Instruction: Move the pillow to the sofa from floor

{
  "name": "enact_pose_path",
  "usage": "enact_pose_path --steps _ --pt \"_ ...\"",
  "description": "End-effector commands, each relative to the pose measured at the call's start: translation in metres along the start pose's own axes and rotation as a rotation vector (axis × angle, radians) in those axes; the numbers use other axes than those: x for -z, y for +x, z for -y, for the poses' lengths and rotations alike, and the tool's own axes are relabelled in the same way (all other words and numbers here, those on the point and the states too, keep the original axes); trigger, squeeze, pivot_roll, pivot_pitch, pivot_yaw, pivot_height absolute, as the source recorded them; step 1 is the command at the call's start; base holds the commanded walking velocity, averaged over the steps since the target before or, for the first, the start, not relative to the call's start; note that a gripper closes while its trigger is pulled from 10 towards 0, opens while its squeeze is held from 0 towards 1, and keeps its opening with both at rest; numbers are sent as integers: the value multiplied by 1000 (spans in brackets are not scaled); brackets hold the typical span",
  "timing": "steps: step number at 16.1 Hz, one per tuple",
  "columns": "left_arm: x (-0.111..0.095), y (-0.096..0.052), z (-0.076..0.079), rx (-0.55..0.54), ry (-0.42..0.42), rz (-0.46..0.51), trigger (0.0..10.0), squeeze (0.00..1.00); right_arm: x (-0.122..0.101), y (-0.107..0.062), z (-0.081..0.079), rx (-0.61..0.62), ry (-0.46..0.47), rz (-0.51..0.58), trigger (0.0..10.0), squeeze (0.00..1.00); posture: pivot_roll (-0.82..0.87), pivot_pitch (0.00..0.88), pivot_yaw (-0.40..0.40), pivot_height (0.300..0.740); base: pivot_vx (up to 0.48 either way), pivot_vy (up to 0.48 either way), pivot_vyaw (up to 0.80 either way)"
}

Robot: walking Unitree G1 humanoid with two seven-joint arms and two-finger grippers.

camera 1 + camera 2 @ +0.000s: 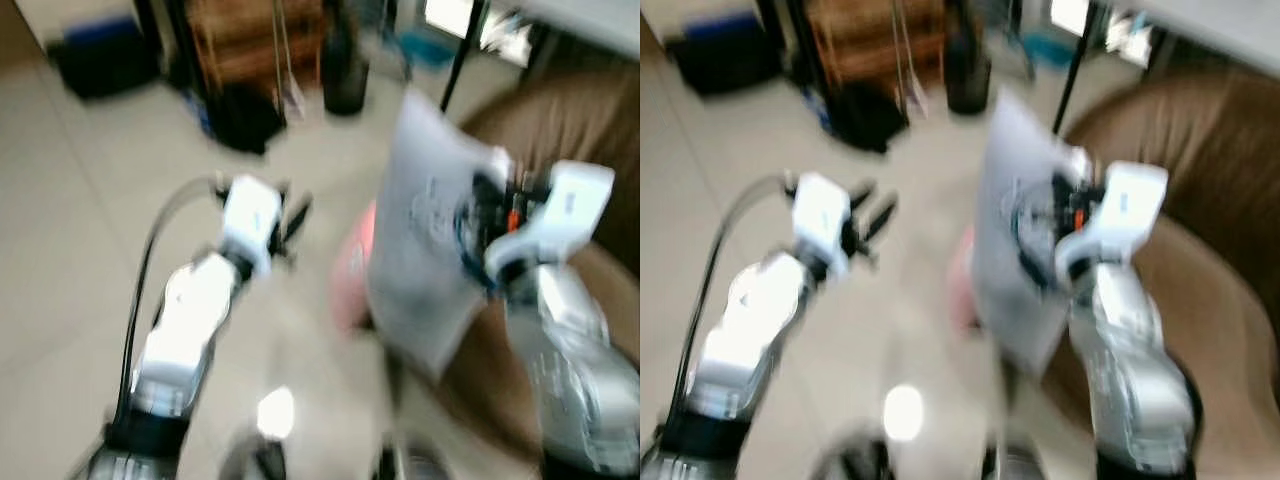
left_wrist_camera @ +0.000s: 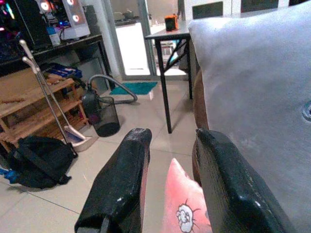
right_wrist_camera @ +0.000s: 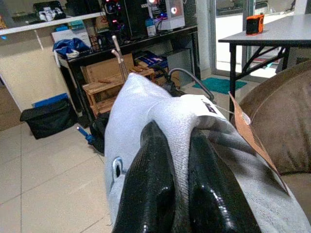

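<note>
Grey pillow [image 1: 430, 230]: off the floor, held aloft centre-right, pinched in right gripper [image 3: 177, 165] jaws closed on its fabric. Left gripper [image 2: 170, 194]: jaws parted, empty. Remaining: placement on brown sofa [image 1: 1200, 200], right of frame.

Both silver arms raised forward, head views motion-blurred. Right silver arm [image 1: 565, 340] bent up at the elbow, its right gripper with two long black fingers [image 3: 177, 187] pinched tight on a fold of the pale grey fabric pillow [image 3: 146, 111], holding it up off the floor. Left silver arm [image 1: 185, 330] extended forward, left gripper with two long black fingers [image 2: 167, 182] parted, nothing between them, hanging free in the air.
</note>
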State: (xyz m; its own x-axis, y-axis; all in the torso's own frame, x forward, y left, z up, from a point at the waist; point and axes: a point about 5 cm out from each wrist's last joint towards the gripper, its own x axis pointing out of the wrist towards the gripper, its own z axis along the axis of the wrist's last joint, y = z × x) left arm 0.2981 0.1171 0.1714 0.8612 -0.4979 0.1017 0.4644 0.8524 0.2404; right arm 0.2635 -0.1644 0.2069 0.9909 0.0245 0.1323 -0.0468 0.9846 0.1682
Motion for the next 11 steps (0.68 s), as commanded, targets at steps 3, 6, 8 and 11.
enact_pose_path --steps 3,6,8,11 --pt "-4 1 0 -6 -24 16 10000 0 0 -5 9 61 -61 -7 10000 0 -48 49 -13 740 0 0 0" --pt "-4 4 3 14 -20 8 10000 0 2 -5 10 87 -64 0 10000 0 -46 44 -16 740 0 0 0" --pt "-4 6 3 6 -26 18 10000 0 7 -5 10 94 -62 -30 10000 0 -49 41 -15 740 131 0 0" --pt "-3 6 3 21 -12 10 10000 0 12 -5 10 102 -61 -53 10000 0 -49 38 -15 740 336 0 -533"
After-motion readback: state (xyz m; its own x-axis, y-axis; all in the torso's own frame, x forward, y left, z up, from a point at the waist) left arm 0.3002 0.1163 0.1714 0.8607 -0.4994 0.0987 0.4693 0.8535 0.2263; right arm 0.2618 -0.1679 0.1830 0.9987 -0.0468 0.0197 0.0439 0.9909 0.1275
